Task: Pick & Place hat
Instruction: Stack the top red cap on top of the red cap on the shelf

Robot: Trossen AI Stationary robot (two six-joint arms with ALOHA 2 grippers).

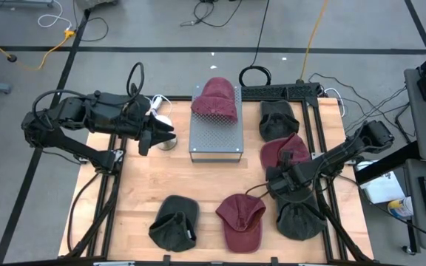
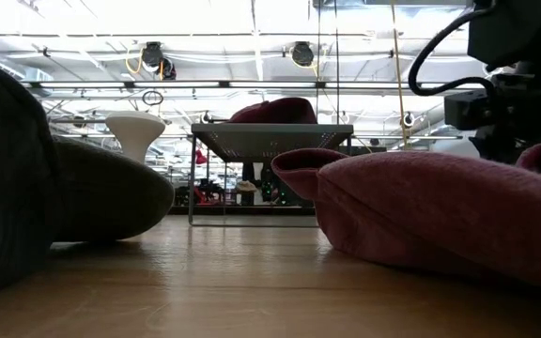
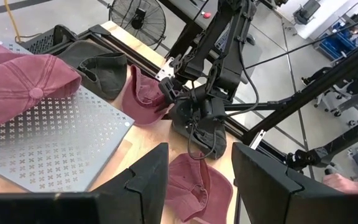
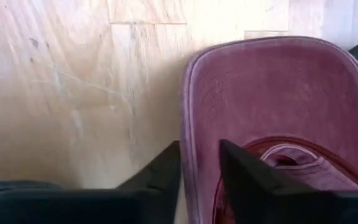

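Note:
A maroon cap (image 1: pixel 283 153) lies on the right side of the wooden table. My right gripper (image 1: pixel 274 179) is at its near edge. In the right wrist view it (image 4: pixel 199 145) is closing on the cap's brim, with the brim's underside and the sweatband showing. The left wrist view shows this cap (image 3: pixel 143 93) tipped up at the gripper. My left gripper (image 1: pixel 165 138) hangs open and empty left of the perforated metal platform (image 1: pixel 217 137), its fingers (image 3: pixel 148 180) apart. A second maroon cap (image 1: pixel 217 100) rests on the platform's far end. My right gripper is closing around the maroon cap's brim at its curved edge (image 4: pixel 188 124). One finger (image 4: pixel 163 165) is outside the brim over the wood, and the other (image 4: pixel 247 171) is on the brim's underside. The fingers lie across the edge. I cannot tell how much of the cap still rests on the table.
A third maroon cap (image 1: pixel 241 220) and a dark cap (image 1: pixel 174 222) lie near the table's near edge. Two more dark caps (image 1: pixel 298 219) (image 1: pixel 276 118) sit on the right. Black frame rails (image 1: pixel 313 111) border the table. A white object (image 1: pixel 161 111) stands by the left gripper.

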